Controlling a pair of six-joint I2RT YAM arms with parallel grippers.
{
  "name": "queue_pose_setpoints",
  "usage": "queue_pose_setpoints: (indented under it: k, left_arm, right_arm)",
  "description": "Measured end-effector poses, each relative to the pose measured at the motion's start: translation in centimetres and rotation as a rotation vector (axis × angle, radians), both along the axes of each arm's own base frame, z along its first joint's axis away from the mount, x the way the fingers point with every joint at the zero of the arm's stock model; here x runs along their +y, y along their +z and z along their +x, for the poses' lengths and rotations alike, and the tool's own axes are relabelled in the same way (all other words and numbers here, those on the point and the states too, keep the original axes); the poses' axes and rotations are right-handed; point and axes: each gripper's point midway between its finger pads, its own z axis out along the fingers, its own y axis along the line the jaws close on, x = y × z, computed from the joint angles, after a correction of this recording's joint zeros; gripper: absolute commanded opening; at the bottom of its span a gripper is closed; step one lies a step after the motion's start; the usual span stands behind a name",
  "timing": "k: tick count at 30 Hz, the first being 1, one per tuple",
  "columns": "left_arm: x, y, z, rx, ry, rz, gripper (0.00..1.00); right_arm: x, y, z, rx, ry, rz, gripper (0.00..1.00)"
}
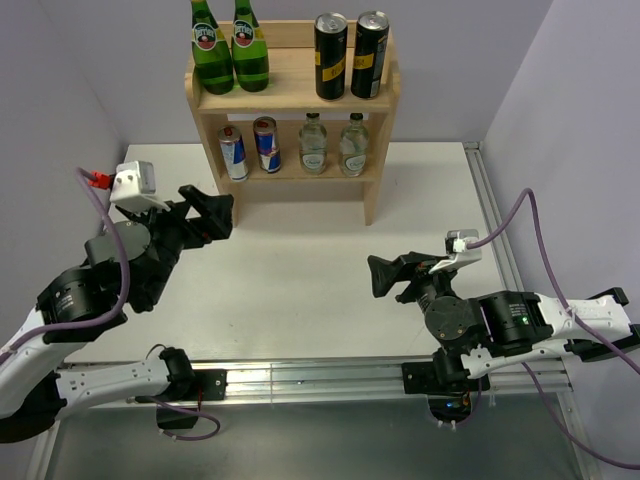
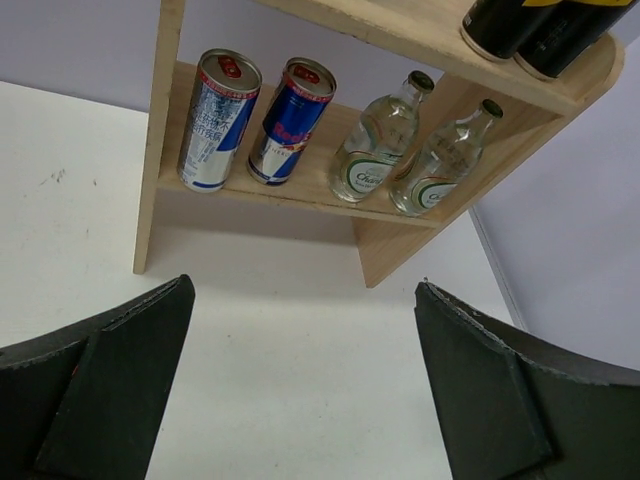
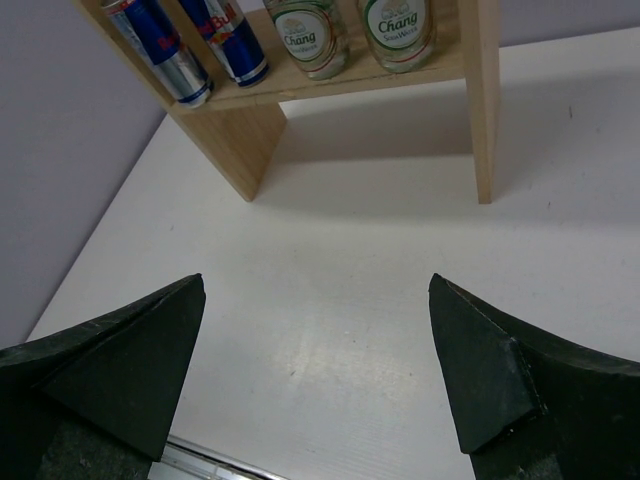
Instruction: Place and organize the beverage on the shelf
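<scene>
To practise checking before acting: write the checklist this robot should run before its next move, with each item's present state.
1. Both black cans upright on the shelf top tier: ok.
2. Both blue cans upright on the lower tier: ok.
3. Both clear bottles upright beside them: ok.
4. The left gripper open, empty, off the shelf: ok.
5. The right gripper open, empty: ok.
6. No drink seen on the table: ok.

Both end effectors [image 1: 226, 215] [image 1: 378, 277] agape, empty
</scene>
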Motion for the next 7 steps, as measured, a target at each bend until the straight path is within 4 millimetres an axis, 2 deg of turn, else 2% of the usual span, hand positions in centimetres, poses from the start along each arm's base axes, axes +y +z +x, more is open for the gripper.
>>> queue_pose_setpoints:
  k: [7]
  left_arm:
    - [0.05, -0.72, 0.26, 0.009, 0.016, 0.035, 1.0]
  right_arm:
    - [-0.12, -0.08, 0.03, -0.001, -0.002, 0.0, 1.0]
